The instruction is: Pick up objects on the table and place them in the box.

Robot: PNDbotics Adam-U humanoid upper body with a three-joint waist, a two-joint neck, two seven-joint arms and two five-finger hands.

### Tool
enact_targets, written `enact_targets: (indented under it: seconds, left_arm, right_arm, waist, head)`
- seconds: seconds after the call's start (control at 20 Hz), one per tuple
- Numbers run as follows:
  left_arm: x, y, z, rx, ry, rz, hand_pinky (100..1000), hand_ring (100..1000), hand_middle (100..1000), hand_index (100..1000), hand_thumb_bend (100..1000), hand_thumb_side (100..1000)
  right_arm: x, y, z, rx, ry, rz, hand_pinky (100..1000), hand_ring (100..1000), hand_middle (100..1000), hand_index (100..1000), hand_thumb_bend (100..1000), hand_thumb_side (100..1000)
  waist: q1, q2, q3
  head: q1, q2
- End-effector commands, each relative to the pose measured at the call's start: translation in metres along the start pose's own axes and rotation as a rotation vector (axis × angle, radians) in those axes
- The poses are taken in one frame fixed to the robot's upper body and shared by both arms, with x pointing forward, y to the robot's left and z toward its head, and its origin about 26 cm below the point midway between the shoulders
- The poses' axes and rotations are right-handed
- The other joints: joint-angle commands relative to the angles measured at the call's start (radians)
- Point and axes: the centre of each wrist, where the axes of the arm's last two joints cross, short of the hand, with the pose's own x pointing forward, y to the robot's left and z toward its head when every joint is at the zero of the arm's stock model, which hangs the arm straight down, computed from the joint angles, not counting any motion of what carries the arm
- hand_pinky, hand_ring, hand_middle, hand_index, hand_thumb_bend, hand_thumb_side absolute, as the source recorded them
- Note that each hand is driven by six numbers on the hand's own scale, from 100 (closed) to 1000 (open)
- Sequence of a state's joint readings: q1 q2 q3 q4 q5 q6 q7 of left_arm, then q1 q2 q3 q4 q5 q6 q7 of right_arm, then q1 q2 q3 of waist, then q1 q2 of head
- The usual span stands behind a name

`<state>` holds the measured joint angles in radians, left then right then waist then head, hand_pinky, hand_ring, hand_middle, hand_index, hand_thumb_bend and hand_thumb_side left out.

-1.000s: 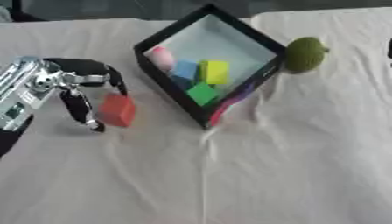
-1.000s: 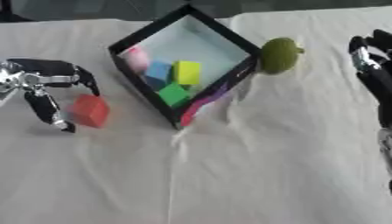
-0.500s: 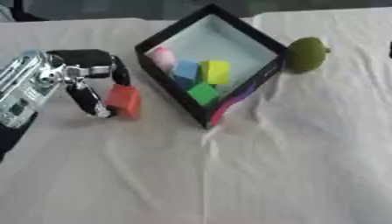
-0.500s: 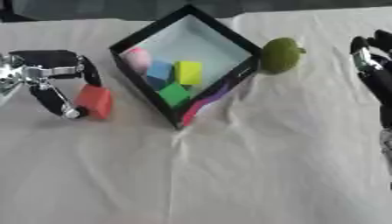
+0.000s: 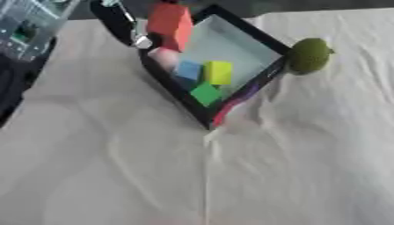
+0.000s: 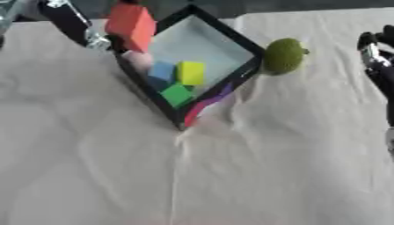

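Now, by item:
Left hand [image 5: 123, 24]: raised at the upper left, black fingers angled down toward the box's near-left wall; fingers clamped on the red block.
Red block [image 5: 171, 24]: held up off the cloth, tilted, hanging over the box's upper-left corner, above the pink piece.
Left arm [image 5: 27, 26]: silver and black forearm enters from the top left corner, slanting toward the box.
Box [image 5: 261, 83]: black-walled, pale floor, turned like a diamond on the worktop.
Inside the box: a pink piece [image 5: 163, 57], a blue block [image 5: 187, 70], a yellow block [image 5: 218, 72] and a green block [image 5: 206, 94], grouped along the left wall.
Green fruit [image 6: 283, 56]: round, on the cloth, touching the box's right corner from outside.
Right hand [image 6: 377, 61]: at the right edge, fingers up and relaxed, holding nothing, well apart from the fruit.
Worktop [image 5: 292, 167]: covered with a wrinkled white cloth.
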<state>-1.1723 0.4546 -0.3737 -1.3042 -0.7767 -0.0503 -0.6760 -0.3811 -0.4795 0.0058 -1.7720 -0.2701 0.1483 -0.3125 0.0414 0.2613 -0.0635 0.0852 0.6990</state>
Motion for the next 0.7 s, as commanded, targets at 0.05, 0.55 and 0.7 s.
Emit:
enact_targets:
  seconds: [0.05, 0.55, 0.7]
  left_arm:
    - [-0.002, -0.016, -0.034, -0.011, 0.075, -0.044, 747, 731, 613, 591, 508, 100]
    - [-0.008, -0.046, -0.056, 0.094, 0.122, -0.034, 904, 942, 913, 949, 766, 544]
    - [-0.012, -0.027, -0.033, 0.270, 0.119, 0.041, 876, 913, 872, 940, 664, 651]
  right_arm:
    - [0.012, 0.005, -0.004, 0.024, -0.041, -0.023, 890, 819, 847, 895, 280, 423]
    - [0.012, 0.009, -0.005, 0.035, -0.041, -0.040, 890, 819, 847, 895, 279, 423]
    - [0.011, 0.004, -0.003, 0.015, -0.039, -0.029, 889, 819, 847, 895, 278, 429]
  waist:
    - [-0.020, -0.008, -0.009]
    - [-0.017, -0.011, -0.026]
    - [-0.014, -0.015, -0.014]
  head:
    - [0.021, -0.018]
    - [0.039, -0.022]
    - [0.019, -0.016]
